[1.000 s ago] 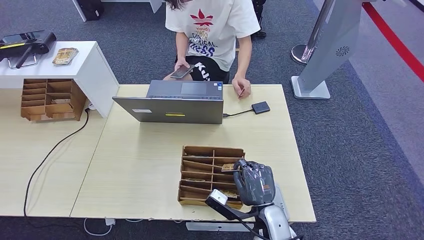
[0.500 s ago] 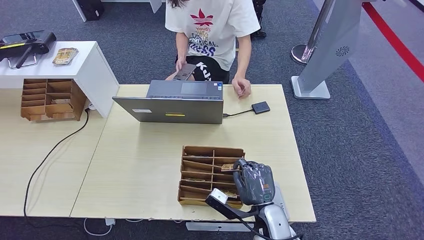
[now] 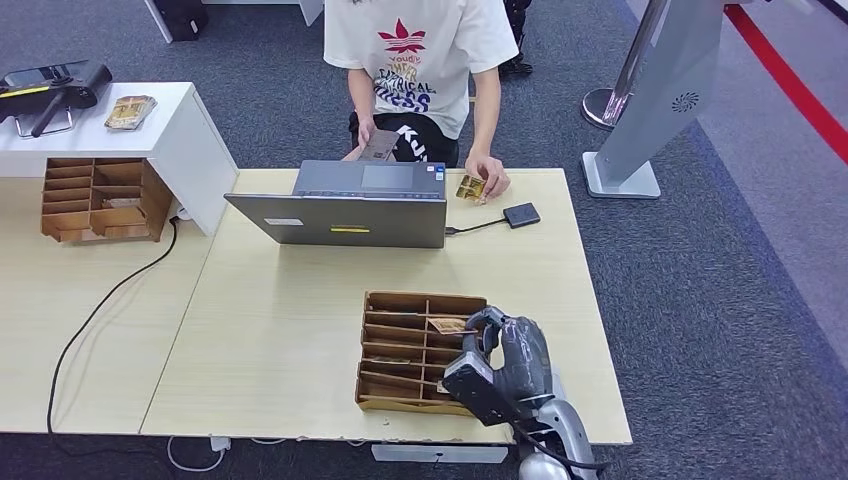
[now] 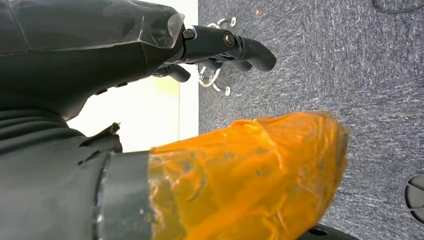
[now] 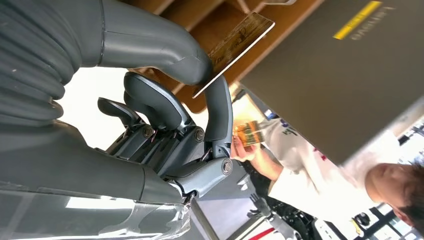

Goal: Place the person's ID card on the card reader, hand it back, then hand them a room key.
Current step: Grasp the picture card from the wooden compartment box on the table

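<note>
My right hand hovers over the near right part of the wooden card organiser and pinches a patterned room key card. The right wrist view shows that card clamped between the thumb and a finger of the hand. Across the table, a person's hand holds a gold patterned card just left of the small black card reader. My left hand hangs over grey carpet beside a table edge, holding nothing, fingers loosely apart.
An open laptop stands between me and the person, cabled to the reader. The person's other hand holds a phone. A second organiser and a white cabinet sit at the far left. A grey kiosk base stands right of the table.
My right hand has turned and risen slightly over the organiser, still holding the key card. The person has raised a gold card at the table's far edge and shifted the phone.
</note>
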Motion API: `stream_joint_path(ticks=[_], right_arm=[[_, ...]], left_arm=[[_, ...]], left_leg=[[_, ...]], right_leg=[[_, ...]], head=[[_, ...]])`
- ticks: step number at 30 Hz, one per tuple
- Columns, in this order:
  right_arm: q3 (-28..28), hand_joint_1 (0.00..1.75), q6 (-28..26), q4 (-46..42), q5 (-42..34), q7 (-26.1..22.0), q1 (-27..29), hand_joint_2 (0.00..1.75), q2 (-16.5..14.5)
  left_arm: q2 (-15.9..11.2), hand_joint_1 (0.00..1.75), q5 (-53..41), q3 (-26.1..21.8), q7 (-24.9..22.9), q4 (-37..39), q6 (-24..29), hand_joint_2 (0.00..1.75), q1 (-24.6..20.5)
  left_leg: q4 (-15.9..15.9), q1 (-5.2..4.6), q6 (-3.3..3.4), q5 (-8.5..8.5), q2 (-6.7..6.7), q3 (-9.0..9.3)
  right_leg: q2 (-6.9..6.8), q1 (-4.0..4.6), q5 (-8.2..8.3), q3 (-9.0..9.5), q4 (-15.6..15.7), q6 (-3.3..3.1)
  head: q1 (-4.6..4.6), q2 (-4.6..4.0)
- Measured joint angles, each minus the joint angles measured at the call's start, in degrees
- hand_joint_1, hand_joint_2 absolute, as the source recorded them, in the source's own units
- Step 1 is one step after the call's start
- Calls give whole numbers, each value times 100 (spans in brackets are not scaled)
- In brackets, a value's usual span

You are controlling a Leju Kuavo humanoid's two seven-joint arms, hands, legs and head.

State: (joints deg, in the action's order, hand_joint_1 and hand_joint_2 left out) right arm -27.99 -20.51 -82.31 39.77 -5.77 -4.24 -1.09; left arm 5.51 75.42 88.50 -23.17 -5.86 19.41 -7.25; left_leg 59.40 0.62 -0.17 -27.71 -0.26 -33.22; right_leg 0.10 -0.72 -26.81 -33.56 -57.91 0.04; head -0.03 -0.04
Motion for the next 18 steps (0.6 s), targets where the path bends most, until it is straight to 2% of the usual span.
stream_joint_path(ticks=[9,18], right_arm=[[274,175,209,-646,-1285,-443,212,175,9],[445,175,241,-1031,-1684,-600,318,175,71]], left_arm=[[0,0,78,0,31,0,47,0,2],[0,0,117,0,33,0,63,0,2]], left_leg=[[0,0,0,0,0,0],[0,0,0,0,0,0]], right_leg=[[0,0,0,0,0,0],[0,0,0,0,0,0]], head=[[1,0],[0,0]])
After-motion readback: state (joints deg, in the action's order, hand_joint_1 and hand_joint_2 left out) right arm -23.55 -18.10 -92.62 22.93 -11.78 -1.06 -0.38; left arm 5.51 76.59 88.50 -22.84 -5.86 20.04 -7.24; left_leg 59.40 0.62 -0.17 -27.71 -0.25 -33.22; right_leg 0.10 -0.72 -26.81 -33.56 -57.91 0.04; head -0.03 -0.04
